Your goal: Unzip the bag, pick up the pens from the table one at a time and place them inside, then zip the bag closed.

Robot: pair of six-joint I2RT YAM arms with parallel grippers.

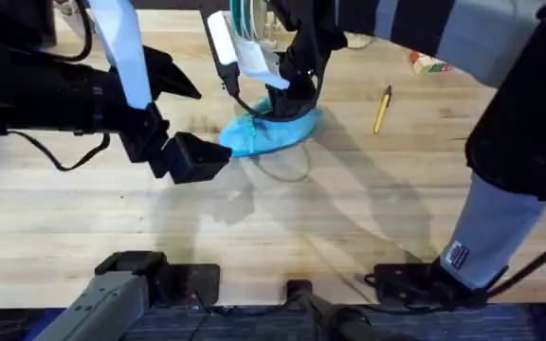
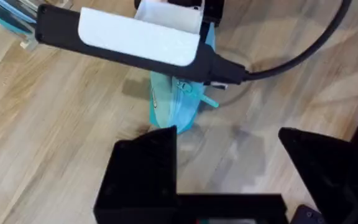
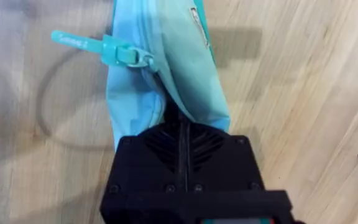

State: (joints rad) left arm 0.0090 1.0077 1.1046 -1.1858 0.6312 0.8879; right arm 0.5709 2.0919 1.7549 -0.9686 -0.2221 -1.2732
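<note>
The task looks to be under way, with the bag already unzipped. The bag (image 1: 268, 131) lies on the bench (image 1: 254, 227) toward the far edge, about mid-width, and the pen (image 1: 382, 109) lies by itself on the bare wood to the right of it, well apart and not yet picked up (only one pen is to be seen).

The right end effector (image 3: 180, 134) has its two fingers pressed together and pushed into the open mouth at one end of the bag. The zipper pull (image 3: 101, 48), a teal tab, sticks out sideways from the bag, some way along from that end. The seam around it is crumpled, but the zipper has parted; an opening shows where the right fingers go in.

The left end effector (image 2: 229, 168) hangs over the bench with its fingers spread wide and nothing between them, just beside the near end of the bag and not touching it.

Judged from this, the unzipping is already done: one arm has its fingers in the bag, the other is held open beside it. Loading the pen and zipping closed remain.
</note>
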